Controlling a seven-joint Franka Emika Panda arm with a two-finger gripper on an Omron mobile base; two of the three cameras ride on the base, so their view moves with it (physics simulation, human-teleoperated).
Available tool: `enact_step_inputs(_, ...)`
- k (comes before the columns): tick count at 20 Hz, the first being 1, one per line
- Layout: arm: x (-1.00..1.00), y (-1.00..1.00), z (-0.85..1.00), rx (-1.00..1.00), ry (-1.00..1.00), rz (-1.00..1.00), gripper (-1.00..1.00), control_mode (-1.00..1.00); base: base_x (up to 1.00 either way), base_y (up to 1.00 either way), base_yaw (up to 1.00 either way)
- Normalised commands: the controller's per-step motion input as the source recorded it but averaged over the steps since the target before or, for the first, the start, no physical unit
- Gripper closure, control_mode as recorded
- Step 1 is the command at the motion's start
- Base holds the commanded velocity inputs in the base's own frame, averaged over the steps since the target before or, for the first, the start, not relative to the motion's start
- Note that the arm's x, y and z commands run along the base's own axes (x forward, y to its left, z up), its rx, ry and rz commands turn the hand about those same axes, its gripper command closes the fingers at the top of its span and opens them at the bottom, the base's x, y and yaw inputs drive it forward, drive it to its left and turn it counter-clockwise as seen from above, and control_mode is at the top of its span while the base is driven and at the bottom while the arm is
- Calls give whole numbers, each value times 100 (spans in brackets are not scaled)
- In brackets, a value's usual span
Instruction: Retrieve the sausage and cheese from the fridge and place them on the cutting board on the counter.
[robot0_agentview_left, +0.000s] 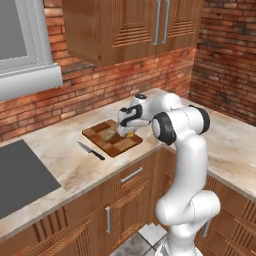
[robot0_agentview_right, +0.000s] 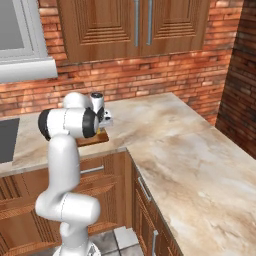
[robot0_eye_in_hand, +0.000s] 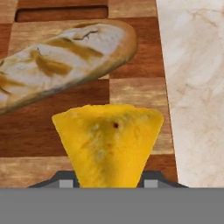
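The jaws are clamped on the cheese (robot0_eye_in_hand: 108, 144), pinching its narrow end just over the cutting board (robot0_eye_in_hand: 135, 94). It looks light and firm, slightly yielding, likely to slide if squeezed on its sloping sides; the flat faces near the narrow end give the surest hold. It is a yellow-orange wedge, mottled, widening away from the jaws. At eleven o'clock lies a bread loaf (robot0_eye_in_hand: 61, 65); at three o'clock, the bare counter (robot0_eye_in_hand: 197, 87).

Bread loaf (robot0_eye_in_hand: 61, 61) crowds cutting board (robot0_eye_in_hand: 135, 94); counter (robot0_eye_in_hand: 192, 87) alongside open.
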Motion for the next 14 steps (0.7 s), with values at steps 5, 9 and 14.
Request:
enact_step_inputs(5,0,6,-26,0,0,0,-100,-100,0,0,0)
enact_step_inputs(9,0,0,0,0,0,0,-100,-100,0,0,0)
enact_step_inputs(14,-1,0,17,0,0,0,-100,-100,0,0,0)
